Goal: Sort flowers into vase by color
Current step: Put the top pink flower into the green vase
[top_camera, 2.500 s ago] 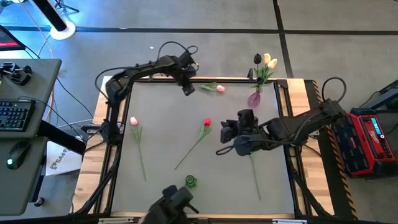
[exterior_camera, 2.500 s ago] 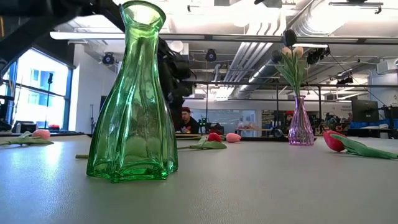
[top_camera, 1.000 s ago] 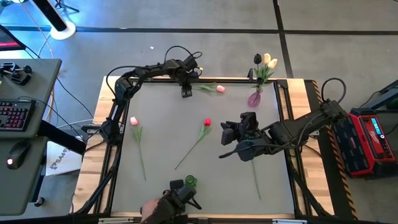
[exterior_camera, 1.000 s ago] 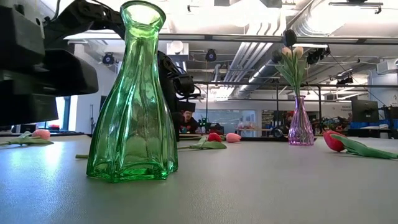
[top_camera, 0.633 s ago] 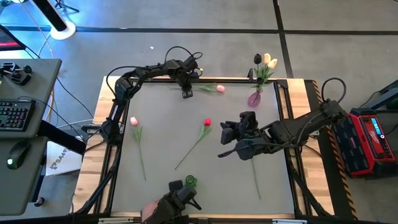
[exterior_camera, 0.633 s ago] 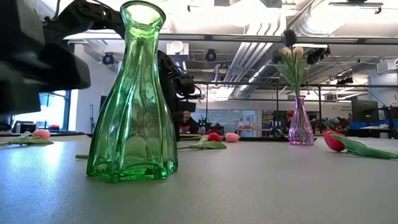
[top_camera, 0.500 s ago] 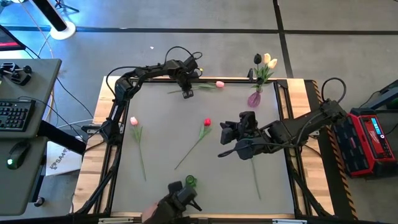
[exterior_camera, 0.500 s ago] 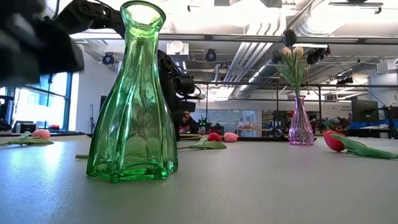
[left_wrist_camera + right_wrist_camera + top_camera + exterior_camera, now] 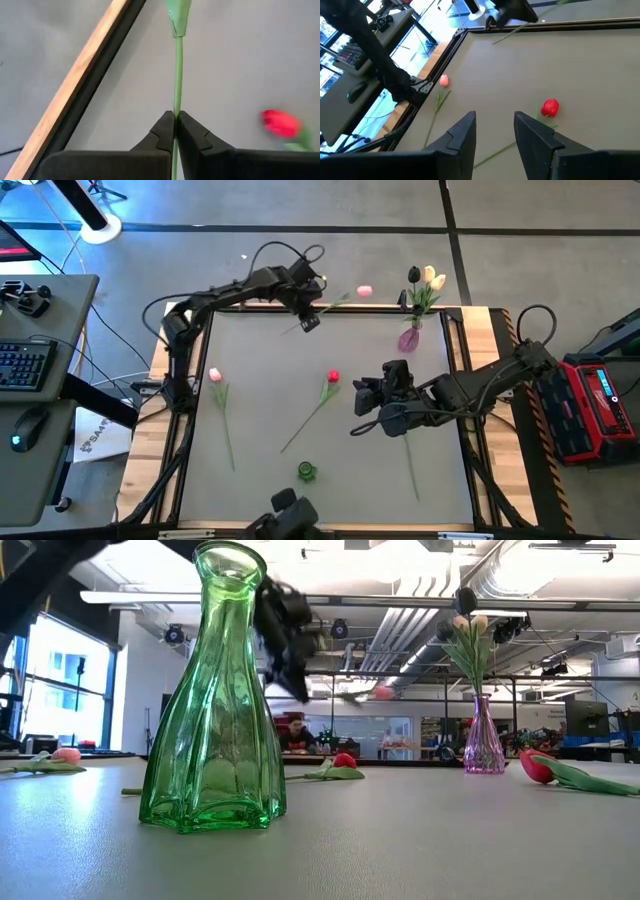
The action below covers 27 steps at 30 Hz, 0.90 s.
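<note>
My left gripper (image 9: 309, 320) hangs over the table's far edge, shut on a pink-headed flower (image 9: 364, 291) that is off the table. The purple vase (image 9: 409, 338) at the far right holds cream and near-black flowers (image 9: 425, 278). The green vase (image 9: 306, 471) stands empty near the front edge. A red flower (image 9: 333, 377) lies mid-table and another pink flower (image 9: 214, 375) at the left. My right gripper (image 9: 362, 398) waits open right of centre, above a red-headed flower (image 9: 537, 766) whose stem (image 9: 411, 462) shows in front of it. My left gripper pinches the pink flower's thin green stem (image 9: 176, 107) between its two fingertips (image 9: 165, 131), below the leaf (image 9: 178, 17) and toward the bare end. The fingers come from above. The flower hangs clear of the table, roughly level, its head (image 9: 383, 692) toward the purple vase.
A raised wooden and black frame (image 9: 188, 370) borders the grey table. Desks with keyboards (image 9: 25, 365) stand beyond the left side and a red case (image 9: 590, 405) beyond the right. A dark object (image 9: 285, 515) sits at the front edge by the green vase.
My left gripper has shut on the pink flower's stem at the far edge and risen, moving slightly right. The flower, which lay on the table, is now lifted clear. The dark object at the front edge has drawn back from the green vase.
</note>
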Available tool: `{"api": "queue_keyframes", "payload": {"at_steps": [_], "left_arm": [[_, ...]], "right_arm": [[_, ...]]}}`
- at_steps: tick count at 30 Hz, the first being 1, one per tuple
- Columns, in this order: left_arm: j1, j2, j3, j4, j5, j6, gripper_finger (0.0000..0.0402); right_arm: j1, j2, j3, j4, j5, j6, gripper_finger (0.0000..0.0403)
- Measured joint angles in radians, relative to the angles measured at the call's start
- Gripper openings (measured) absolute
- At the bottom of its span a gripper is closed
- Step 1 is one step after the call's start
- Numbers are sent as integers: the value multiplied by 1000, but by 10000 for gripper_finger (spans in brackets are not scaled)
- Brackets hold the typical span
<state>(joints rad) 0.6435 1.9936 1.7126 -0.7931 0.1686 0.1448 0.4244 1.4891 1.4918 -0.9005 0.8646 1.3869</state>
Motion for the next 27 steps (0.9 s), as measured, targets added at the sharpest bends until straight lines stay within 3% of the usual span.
{"api": "queue_keyframes", "payload": {"at_steps": [16, 27], "left_arm": [[-106, -272, 1, -50, 33, -90, 0], [-155, -401, 1, -57, 28, -146, 0]], "right_arm": [[28, 0, 0, -46, 51, 4, 122], [28, 0, 0, -141, 33, 134, 123]]}}
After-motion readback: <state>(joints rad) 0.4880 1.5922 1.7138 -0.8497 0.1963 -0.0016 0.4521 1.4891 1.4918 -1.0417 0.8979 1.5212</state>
